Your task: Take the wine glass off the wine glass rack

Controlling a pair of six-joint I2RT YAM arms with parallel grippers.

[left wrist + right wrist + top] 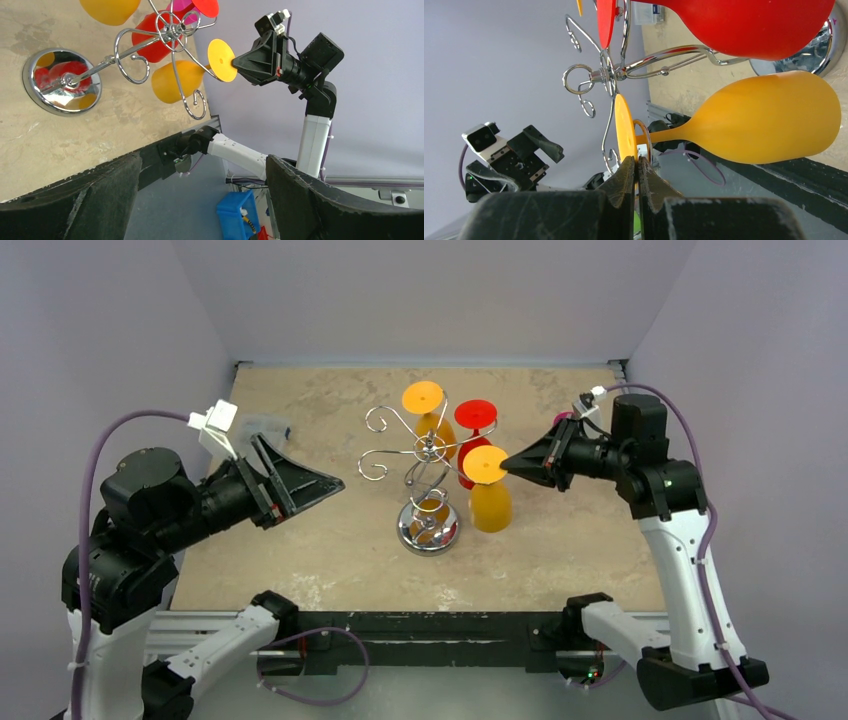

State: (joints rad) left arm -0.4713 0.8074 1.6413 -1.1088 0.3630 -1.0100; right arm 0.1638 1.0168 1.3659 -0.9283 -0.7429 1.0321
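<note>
Yellow wine glass hangs bowl-down, stem vertical, on the chrome wine glass rack at bench centre. Right gripper, reaching in from the right, appears closed on its foot disc. Left gripper gapes open, well apart.

my left arm: raised, forearm about level, wrist pointing toward my right side.
my left claw: fingers spread wide apart, gripping nothing.
my right arm: upright from its base, bent at the elbow, forearm reaching leftward.
my right claw: fingers nearly together, pinching the foot rim of the yellow wine glass.
</note>
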